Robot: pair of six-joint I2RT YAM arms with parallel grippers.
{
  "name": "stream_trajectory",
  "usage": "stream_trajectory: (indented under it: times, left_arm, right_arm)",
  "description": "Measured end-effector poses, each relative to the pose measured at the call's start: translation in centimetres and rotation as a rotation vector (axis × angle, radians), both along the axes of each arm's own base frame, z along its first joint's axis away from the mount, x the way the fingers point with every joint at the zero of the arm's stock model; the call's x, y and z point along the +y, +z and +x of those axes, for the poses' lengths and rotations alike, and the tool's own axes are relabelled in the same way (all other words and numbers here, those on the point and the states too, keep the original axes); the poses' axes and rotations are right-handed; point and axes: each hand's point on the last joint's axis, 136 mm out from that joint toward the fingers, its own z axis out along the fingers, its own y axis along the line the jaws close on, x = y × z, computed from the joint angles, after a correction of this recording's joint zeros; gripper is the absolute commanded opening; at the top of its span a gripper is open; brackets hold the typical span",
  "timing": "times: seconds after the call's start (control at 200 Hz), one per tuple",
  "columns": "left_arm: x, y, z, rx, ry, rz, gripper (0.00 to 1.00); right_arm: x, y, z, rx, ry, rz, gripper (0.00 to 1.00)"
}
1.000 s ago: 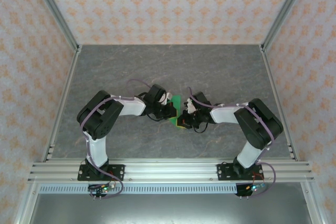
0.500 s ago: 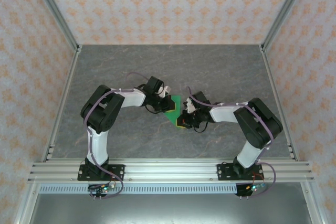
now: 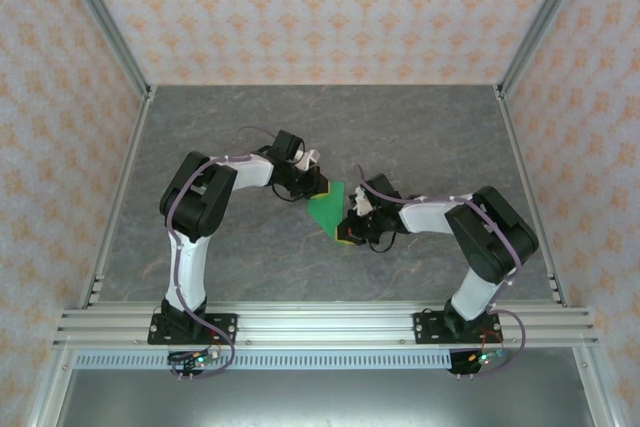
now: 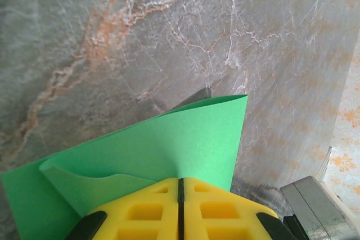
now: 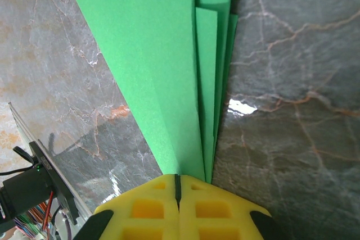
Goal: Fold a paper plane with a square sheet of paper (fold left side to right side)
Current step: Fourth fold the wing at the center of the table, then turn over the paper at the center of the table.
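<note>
Top external view: the green paper sits about midway between the table's left and right edges, a little closer to the near edge than the far one. The two arms reach in to it, one from each side. The left gripper is at the paper's far-left edge and the right gripper at its near-right end, so the paper stretches between the two.

From the left wrist, the yellow pads are pressed together with just a hairline seam between them. A broad flap of paper comes right up to their tips. That flap is raised off the marbled grey surface, and its far corner throws a dark shadow underneath. On the left, the paper curls over into a soft, rounded fold. It looks pressed by the tips as they slide along its edge.

From the right wrist, the pads are closed tight too. Several long, narrow layers of paper run straight into the seam, lying edge beside edge like pleats. The right gripper is clamped on that folded bundle, which fans wider away from the fingers.
</note>
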Motion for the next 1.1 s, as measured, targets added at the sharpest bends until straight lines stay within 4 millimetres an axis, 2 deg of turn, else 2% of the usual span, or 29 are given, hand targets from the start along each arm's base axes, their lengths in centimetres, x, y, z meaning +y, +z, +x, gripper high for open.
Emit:
stream_trajectory:
  times: [0.215,0.37,0.55,0.666,0.746,0.846,0.896,0.961,1.026,1.096]
  left_arm:
    - [0.6,0.2,1.2,-0.028,0.002,-0.001,0.13]
    - [1.8,0.4,3.1,-0.067,0.030,0.017,0.14]
    - [3.6,1.4,5.3,-0.106,0.068,0.023,0.24]
    - [4.6,2.3,5.7,-0.122,0.086,0.024,0.35]
    - [5.6,4.1,5.3,-0.147,0.104,0.023,0.41]
    - [7.1,7.9,4.0,-0.214,0.137,0.019,0.48]
    - [7.5,10.1,3.0,-0.269,0.152,0.002,0.50]
    - [7.9,12.0,1.4,-0.311,0.178,-0.026,0.51]
    - [7.8,12.3,-0.3,-0.323,0.197,-0.042,0.52]
    - [7.1,10.9,-2.2,-0.294,0.204,-0.041,0.53]
  right_arm:
    - [0.0,0.0,0.0,0.000,0.002,0.001,0.00]
    - [0.0,0.0,0.0,-0.001,0.004,0.002,0.00]
    - [0.1,0.1,0.0,-0.011,0.004,0.015,0.00]
    - [0.2,0.4,0.2,-0.037,0.004,0.033,0.03]
    - [0.0,0.6,0.0,-0.052,0.002,0.039,0.06]
    - [-0.5,0.8,-0.3,-0.074,-0.010,0.034,0.10]
    - [-1.0,1.0,-0.4,-0.093,-0.024,0.021,0.17]
    - [-1.5,1.6,-0.2,-0.131,-0.045,0.013,0.28]
    - [-1.9,3.1,0.3,-0.195,-0.074,0.016,0.38]
    - [-2.3,5.3,1.3,-0.289,-0.107,0.025,0.45]
